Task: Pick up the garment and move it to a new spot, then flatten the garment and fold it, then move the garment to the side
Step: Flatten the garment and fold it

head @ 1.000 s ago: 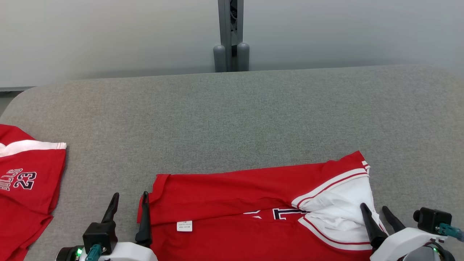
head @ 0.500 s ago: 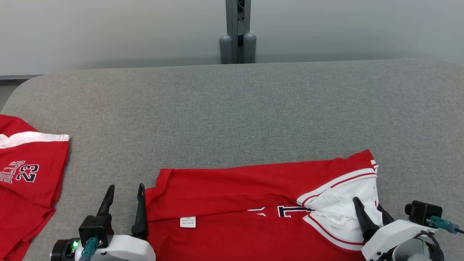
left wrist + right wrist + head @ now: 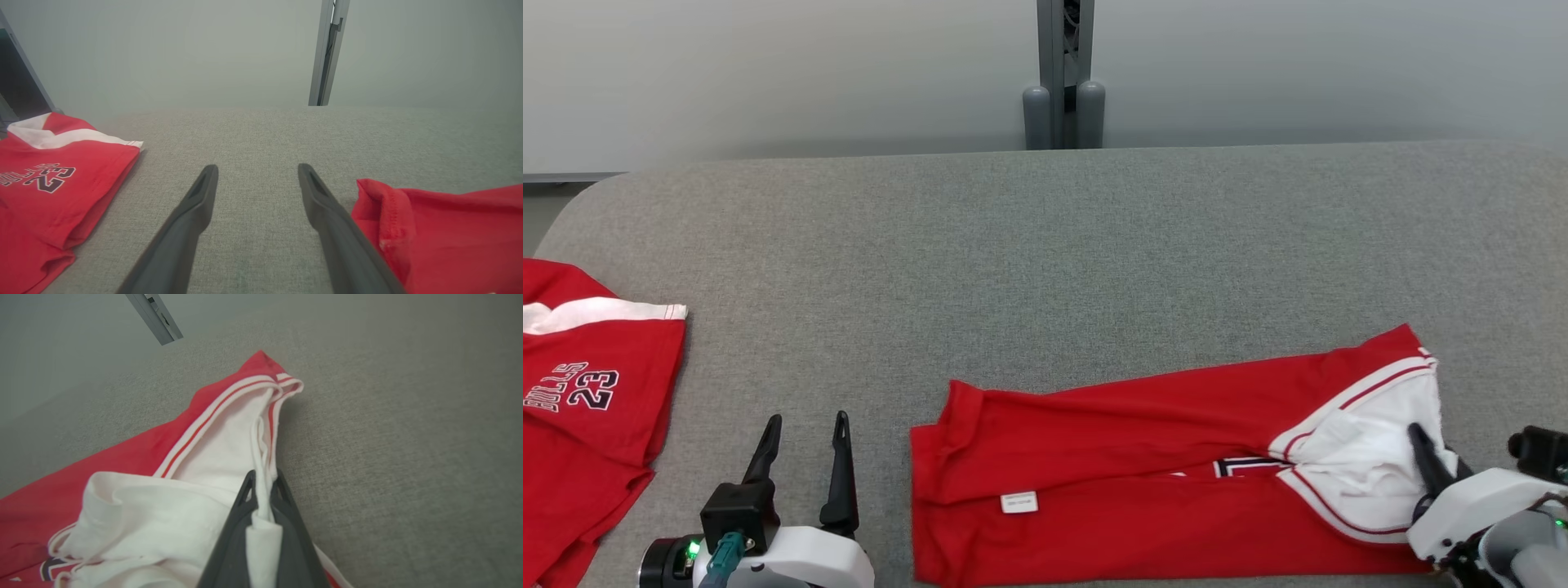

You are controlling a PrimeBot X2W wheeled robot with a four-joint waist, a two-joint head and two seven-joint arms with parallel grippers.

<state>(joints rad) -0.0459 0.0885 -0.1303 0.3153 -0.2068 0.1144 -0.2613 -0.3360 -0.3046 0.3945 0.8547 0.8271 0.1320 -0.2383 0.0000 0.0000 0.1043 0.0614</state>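
The garment (image 3: 1135, 433), laid left-to-right, is pinched at its right end by the right gripper (image 3: 1421, 437); the left gripper (image 3: 806, 418) is spread wide.

The left gripper (image 3: 808, 416) stands fingers (image 3: 840, 465) spread (the right gripper (image 3: 263, 475) pinches the garment (image 3: 1135, 425)).

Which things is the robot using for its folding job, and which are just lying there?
For the job: red and white garment; right end effector, pinching its white part; left end effector, open beside it.
Just lying about: red shirt marked 23; grey post behind the table.
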